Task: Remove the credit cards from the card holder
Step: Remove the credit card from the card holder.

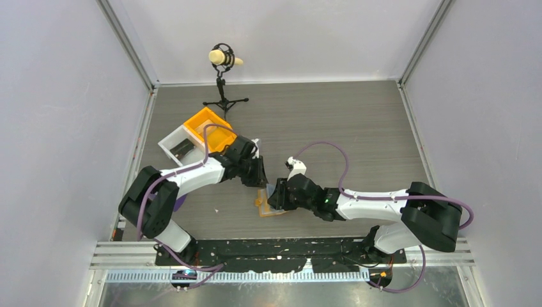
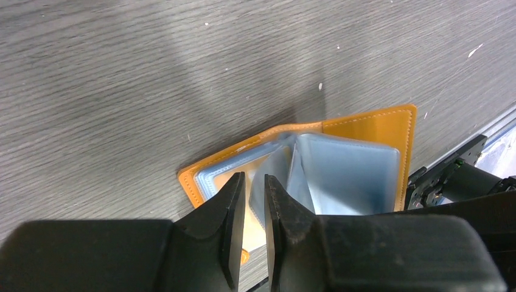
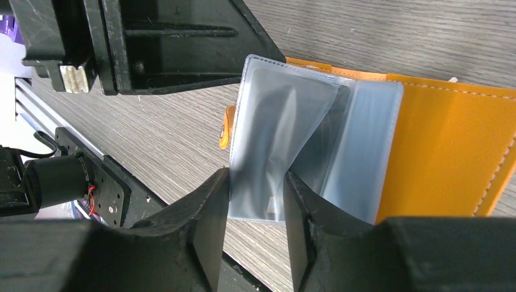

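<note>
The card holder (image 1: 270,203) lies open on the table, orange with blue-grey plastic sleeves (image 2: 347,173). My right gripper (image 3: 257,182) straddles the near edge of a raised bundle of sleeves (image 3: 268,140), and its fingers stand open around it. A dark shape shows through that sleeve; whether it is one of the credit cards I cannot tell. My left gripper (image 2: 254,182) hovers over the holder's left half with only a narrow gap between its jaws. A sleeve edge shows in that gap, and whether it is pinched is unclear. In the top view both grippers (image 1: 259,174) (image 1: 276,195) meet over the holder.
A white bin (image 1: 167,142) with a dark flat piece (image 1: 182,148) in it stands beside an orange bin (image 1: 199,120) at the back left. A microphone on a tripod (image 1: 224,59) stands behind them. The black base rail (image 1: 287,252) runs just in front of the holder.
</note>
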Robot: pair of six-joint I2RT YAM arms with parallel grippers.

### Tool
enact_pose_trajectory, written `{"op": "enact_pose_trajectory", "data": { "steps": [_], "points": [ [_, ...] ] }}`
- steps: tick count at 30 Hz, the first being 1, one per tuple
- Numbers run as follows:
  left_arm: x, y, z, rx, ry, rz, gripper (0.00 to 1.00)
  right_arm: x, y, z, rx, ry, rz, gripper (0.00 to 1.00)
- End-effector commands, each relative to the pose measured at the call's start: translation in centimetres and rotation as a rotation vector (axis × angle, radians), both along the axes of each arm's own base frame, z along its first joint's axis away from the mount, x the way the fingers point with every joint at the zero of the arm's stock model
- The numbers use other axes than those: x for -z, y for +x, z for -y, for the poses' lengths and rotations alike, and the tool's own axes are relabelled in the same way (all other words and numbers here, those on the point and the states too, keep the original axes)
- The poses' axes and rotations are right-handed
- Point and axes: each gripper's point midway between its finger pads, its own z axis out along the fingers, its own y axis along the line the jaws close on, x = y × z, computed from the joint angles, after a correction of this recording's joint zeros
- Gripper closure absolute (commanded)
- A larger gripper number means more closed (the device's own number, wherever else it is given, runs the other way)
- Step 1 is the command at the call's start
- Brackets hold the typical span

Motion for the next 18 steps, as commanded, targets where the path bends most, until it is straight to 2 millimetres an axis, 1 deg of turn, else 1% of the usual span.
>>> {"op": "enact_pose_trajectory", "data": {
  "steps": [1,5,9,14,18],
  "points": [
    [-2.1,0.9,1.4,0.025,-0.047,0.064,0.80,-1.3,0.5,-0.5,-0.006,0.039,0.040,0.53],
    [-2.6,-0.2,1.7,0.062,-0.045,0.057,0.79,-1.6,0.8,-0.1,0.008,0.024,0.052,0.46],
    [-2.8,-1.0,1.9,0.078,-0.035,0.062,0.79,-1.9,1.1,0.4,0.021,0.008,0.063,0.43],
    [-3.1,-1.4,2.1,0.090,-0.030,0.065,0.78,-1.7,1.3,1.4,0.038,-0.026,0.072,0.44],
    [-3.2,-1.6,2.2,0.094,-0.023,0.066,0.78,-1.3,1.6,2.4,0.064,-0.064,0.083,0.47]
  ]
}}
